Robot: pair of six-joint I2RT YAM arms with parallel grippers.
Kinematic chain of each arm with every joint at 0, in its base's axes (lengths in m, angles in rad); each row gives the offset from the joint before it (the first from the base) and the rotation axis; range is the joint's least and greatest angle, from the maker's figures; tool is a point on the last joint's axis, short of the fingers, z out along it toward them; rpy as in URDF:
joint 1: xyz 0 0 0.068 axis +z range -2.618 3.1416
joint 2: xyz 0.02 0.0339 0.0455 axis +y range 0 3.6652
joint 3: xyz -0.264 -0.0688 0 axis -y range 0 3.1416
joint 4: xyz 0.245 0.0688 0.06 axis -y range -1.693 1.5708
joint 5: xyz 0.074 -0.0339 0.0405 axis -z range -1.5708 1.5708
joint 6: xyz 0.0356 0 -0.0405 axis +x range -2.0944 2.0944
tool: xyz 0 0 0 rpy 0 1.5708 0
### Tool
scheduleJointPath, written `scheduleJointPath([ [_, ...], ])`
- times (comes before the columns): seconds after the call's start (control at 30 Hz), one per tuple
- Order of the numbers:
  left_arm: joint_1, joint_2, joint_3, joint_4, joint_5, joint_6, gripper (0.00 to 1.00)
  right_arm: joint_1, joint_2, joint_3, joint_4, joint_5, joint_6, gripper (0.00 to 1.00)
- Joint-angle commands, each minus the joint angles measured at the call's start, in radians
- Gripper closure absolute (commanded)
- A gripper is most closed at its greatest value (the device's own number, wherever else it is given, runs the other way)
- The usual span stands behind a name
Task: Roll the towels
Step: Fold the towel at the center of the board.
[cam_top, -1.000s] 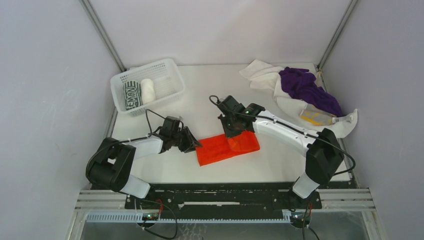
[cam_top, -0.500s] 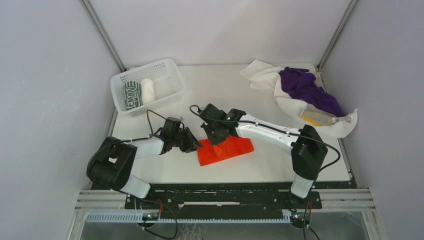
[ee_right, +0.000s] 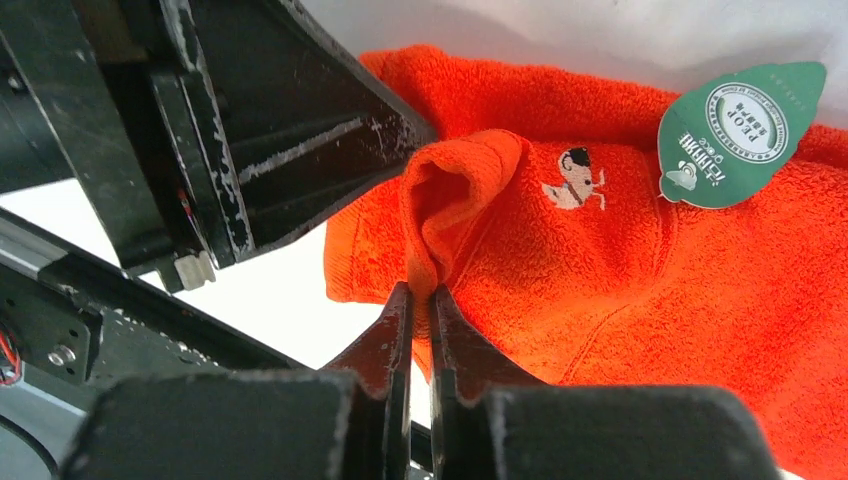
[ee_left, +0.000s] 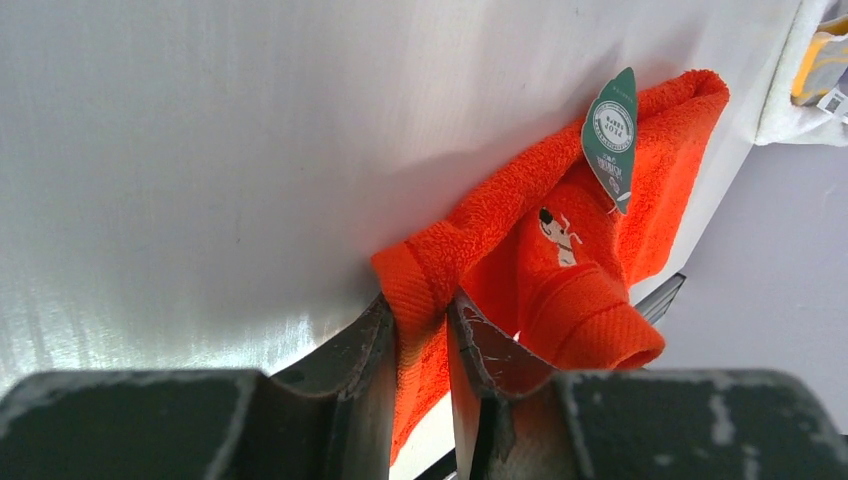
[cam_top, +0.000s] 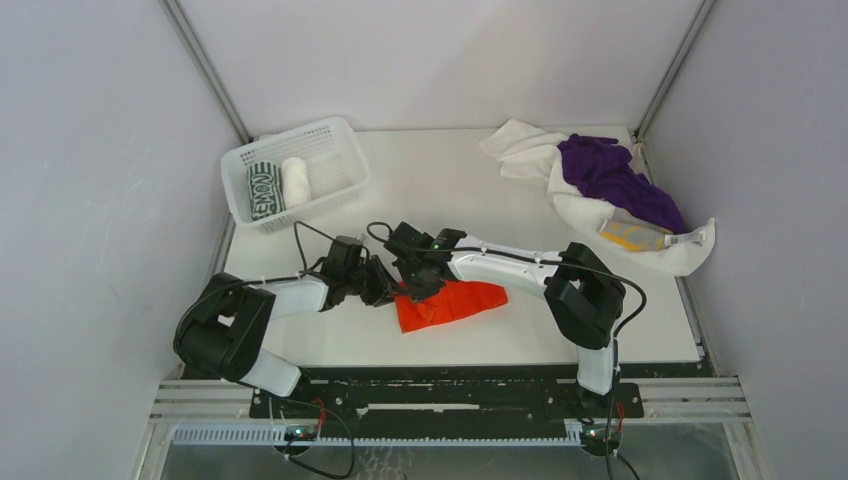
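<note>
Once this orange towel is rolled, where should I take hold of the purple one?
Pinch the purple towel from straight above, probably at its bunched far-left end. It lies crumpled on top of the white towel, uncovered; coming in low from the side would likely snag that white cloth too.

Your left arm (cam_top: 290,295) and right arm (cam_top: 500,266) wear white shells between bulky black joints. A thin black cable (cam_top: 295,240) loops off each wrist. Your black fingers (ee_left: 362,365) show scuffed, scratched paint with pale worn edges.
</note>
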Motion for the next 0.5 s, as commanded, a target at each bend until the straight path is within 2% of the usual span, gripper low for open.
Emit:
scheduleJointPath([
  [0.0,-0.015,0.014,-0.033,-0.005,-0.021,-0.009,0.72,0.008,-0.019,0.046,0.071,0.04,0.076,1.0],
  [0.47,-0.02,0.018,-0.039,0.007,-0.026,-0.016,0.72,0.01,0.005,-0.008,0.17,0.044,0.119,1.0],
])
